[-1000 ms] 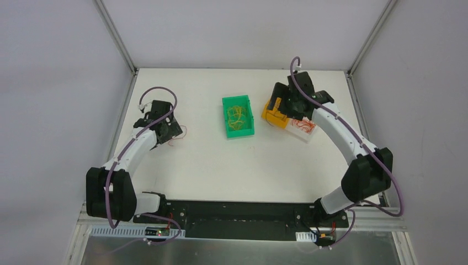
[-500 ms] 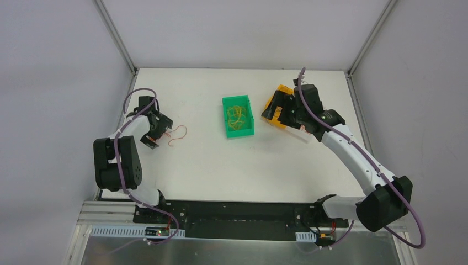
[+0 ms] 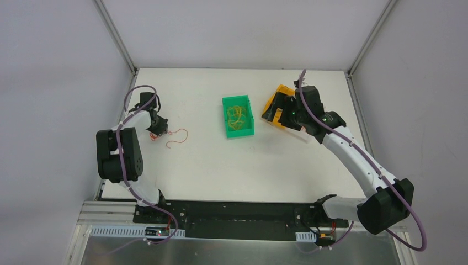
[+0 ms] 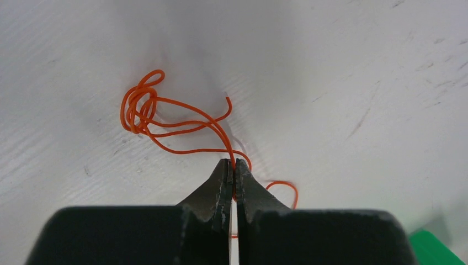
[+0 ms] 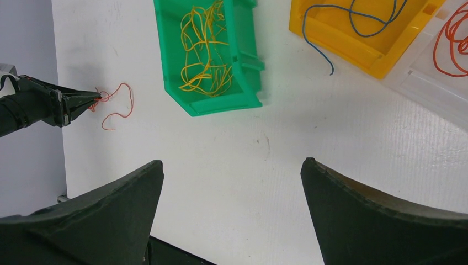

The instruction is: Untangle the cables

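Observation:
One orange cable [image 4: 165, 118] lies in a loose tangle on the white table at the left [image 3: 177, 138]. My left gripper [image 4: 232, 163] is shut on a strand of it, and its tips pinch the wire near the knot [image 5: 102, 96]. My right gripper [image 5: 232, 161] hangs open and empty high over the table, near the yellow bin [image 3: 280, 90]. More cables lie sorted: yellow-green ones [image 5: 204, 49] in a green bin [image 5: 221, 107], a blue one [image 5: 304, 27] in the yellow bin [image 5: 353, 49], and orange ones [image 5: 436, 47] in a clear tray [image 5: 425, 85].
The green bin [image 3: 241, 134] stands mid-table, with the yellow bin and the clear tray [image 3: 306, 135] to its right under the right arm. The left wall runs close beside the left gripper [image 3: 159, 131]. The blue cable's end hangs over the yellow bin's rim.
The left arm moved down toward the table and its gripper shut on the orange cable, which now lies stretched out more. The right arm swung outward early on, then held still.

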You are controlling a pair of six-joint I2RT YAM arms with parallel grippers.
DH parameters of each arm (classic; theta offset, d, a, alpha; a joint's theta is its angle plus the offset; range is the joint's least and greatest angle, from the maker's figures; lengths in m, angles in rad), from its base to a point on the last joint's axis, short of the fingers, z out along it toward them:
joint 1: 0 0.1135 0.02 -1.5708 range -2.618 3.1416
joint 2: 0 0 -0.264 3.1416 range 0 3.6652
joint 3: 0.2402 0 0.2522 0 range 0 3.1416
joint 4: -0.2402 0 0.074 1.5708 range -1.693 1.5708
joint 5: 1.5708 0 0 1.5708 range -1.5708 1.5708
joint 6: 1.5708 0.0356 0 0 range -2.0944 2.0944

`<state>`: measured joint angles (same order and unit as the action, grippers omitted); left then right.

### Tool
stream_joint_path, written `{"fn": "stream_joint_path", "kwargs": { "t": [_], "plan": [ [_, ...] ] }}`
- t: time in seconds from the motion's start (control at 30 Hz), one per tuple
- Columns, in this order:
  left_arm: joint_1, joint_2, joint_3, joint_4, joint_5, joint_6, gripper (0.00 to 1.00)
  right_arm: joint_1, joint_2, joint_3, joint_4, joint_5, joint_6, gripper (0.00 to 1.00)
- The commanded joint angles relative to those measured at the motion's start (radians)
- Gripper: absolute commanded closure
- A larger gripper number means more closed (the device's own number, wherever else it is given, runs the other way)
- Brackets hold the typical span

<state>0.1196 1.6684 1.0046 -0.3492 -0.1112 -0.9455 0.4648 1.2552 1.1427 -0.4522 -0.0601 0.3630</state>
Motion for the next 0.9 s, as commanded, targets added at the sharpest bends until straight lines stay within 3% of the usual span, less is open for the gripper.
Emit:
{"fn": "stream_joint_path", "kwargs": {
  "t": [0.0,0.23,0.53,0.7,0.87],
  "plan": [
    [-0.009,-0.044,0.036,0.044,0.068,0.113,1.00,-0.010,-0.040,-0.010,0.026,-0.015,0.014,0.01],
    [-0.114,-0.267,0.029,-0.002,0.201,0.232,1.00,-0.052,-0.078,-0.039,0.017,-0.049,0.024,0.01],
    [-0.300,-0.468,0.043,-0.046,0.323,0.244,1.00,-0.114,-0.219,-0.174,-0.003,-0.014,0.080,0.01],
    [-0.433,-0.498,0.103,-0.044,0.358,0.243,1.00,-0.121,-0.339,-0.287,0.009,0.039,0.084,0.01],
    [-0.582,-0.420,0.226,-0.045,0.366,0.263,1.00,-0.122,-0.499,-0.372,0.011,0.176,0.086,0.01]
  ]
}}
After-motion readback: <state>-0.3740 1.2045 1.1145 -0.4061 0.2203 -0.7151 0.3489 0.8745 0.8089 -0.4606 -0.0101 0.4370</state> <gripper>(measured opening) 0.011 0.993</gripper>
